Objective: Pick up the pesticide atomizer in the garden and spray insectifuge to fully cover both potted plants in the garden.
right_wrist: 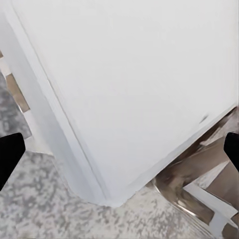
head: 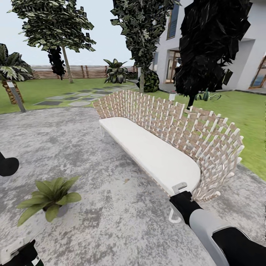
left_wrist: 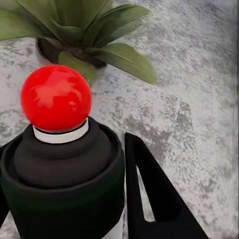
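Your left hand (left_wrist: 64,199) grips the pesticide atomizer (left_wrist: 57,149) above the grey stone patio (head: 111,207), near one potted plant (head: 50,199). Your right hand (right_wrist: 119,149) is wide open over the white sofa seat (head: 147,151), lawn (head: 44,90) and fence (head: 79,71) behind

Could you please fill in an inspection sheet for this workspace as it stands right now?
Surface: grey mottled stone patio, lawn beyond.
Job's things: pesticide atomizer, red tip up, held in the left gripper; one potted plant on the patio ahead of it.
Clutter: nothing seen.
Grippers: left shut on the atomizer; right gripper open, fingertips wide apart, hovering over the bench's end.
Cables: nothing seen.
Surroundings: white-cushioned wicker bench, trees, wooden fence, house.
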